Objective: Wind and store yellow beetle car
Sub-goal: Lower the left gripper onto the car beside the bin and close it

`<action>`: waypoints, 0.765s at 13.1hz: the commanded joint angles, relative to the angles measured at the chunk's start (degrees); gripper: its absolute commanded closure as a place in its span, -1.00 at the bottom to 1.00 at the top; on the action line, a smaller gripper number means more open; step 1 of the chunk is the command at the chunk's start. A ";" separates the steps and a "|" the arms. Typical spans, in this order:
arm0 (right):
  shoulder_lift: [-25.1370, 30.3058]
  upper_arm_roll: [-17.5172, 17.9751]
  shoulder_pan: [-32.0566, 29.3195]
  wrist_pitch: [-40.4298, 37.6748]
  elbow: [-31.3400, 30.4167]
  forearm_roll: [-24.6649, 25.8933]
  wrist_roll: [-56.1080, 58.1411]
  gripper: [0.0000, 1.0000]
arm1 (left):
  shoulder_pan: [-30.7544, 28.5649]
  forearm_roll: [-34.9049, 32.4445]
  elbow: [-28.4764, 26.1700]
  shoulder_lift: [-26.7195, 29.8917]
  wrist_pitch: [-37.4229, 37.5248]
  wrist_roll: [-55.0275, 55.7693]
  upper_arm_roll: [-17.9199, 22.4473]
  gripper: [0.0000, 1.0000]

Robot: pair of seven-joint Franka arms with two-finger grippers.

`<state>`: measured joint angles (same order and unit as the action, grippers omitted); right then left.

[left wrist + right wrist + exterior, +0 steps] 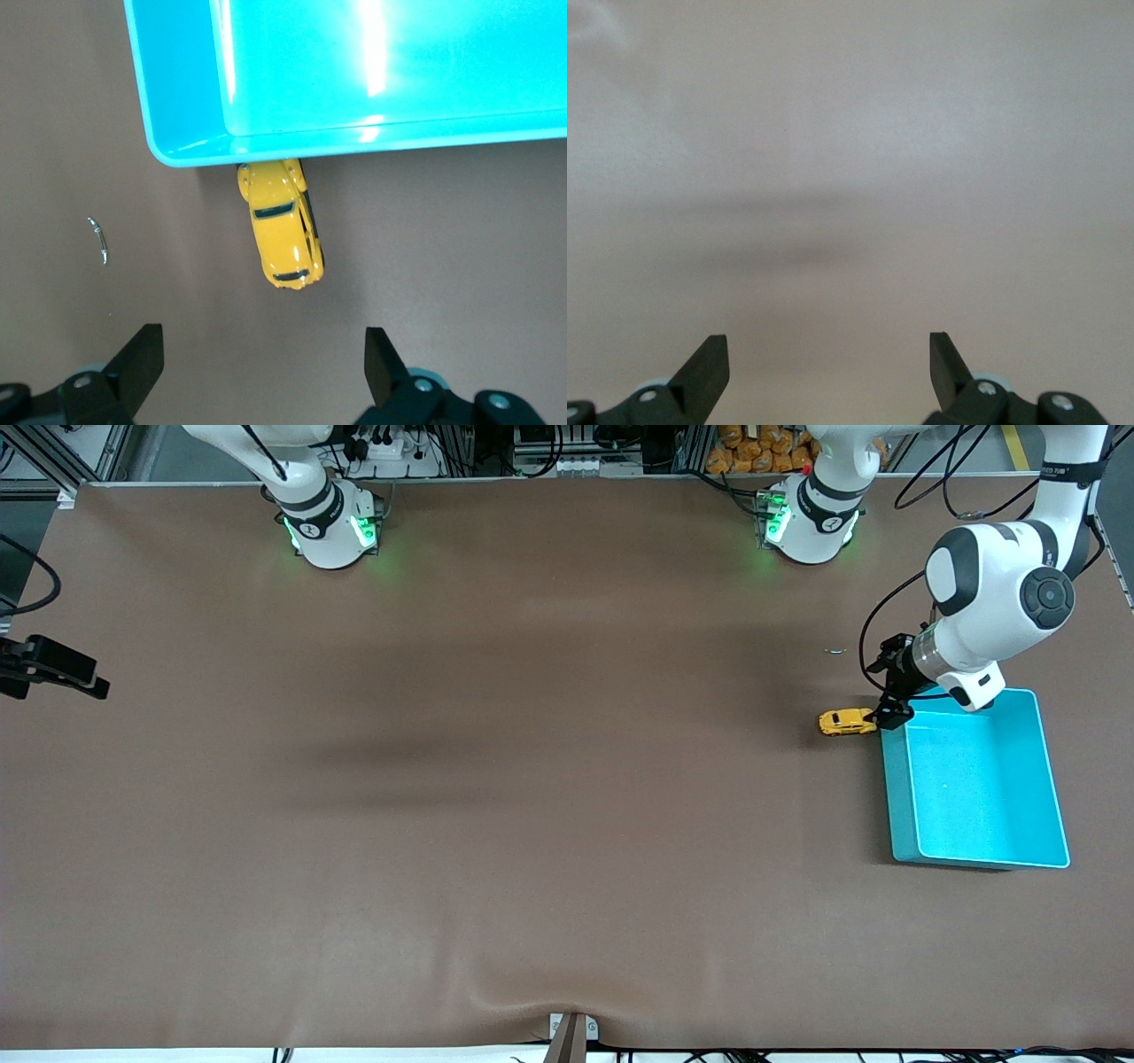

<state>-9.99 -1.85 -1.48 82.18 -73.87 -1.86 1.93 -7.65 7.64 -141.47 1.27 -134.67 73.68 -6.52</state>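
At the left arm's end of the table: yellow beetle car sits on the brown table, one end touching the outer wall of the teal bin.
Left gripper: well above the car's bin-side end and the bin's corner, jaws spread wide, nothing held; in the left wrist view the car lies ahead of the fingers, not between them.
Right gripper: jaws wide apart, empty, over bare table; this arm waits.
Risk: closing once lowered may catch the bin rim with the car, or nudge the car so it rolls away.
Risk: wheels roll freely, so a glancing finger would likely shove the car.
Edges: bin wall blocks one end of the car.
Open room: bare table toward the right arm's end; a small metal scrap lies well apart.
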 commanded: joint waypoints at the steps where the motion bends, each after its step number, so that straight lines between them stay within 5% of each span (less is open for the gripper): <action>1: 1.90 -0.18 0.77 0.79 -1.19 0.98 -0.79 -1.00 | -0.26 -0.70 -1.09 -1.26 -2.78 2.17 -0.59 -1.00; 7: 3.31 -0.35 0.60 4.47 -4.26 0.98 1.49 -1.00 | -0.26 -0.70 -4.42 -3.64 -9.10 2.34 -0.51 -1.00; 10: 9.80 -0.35 0.34 10.53 -14.52 1.07 1.76 -1.00 | -0.35 -0.70 -4.96 -4.34 -10.78 2.34 -0.51 -1.00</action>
<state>-7.17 -1.96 -1.32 89.05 -78.96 -1.69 2.94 -7.64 7.64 -145.80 -3.03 -143.96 74.55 -6.62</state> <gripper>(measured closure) 0.000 0.000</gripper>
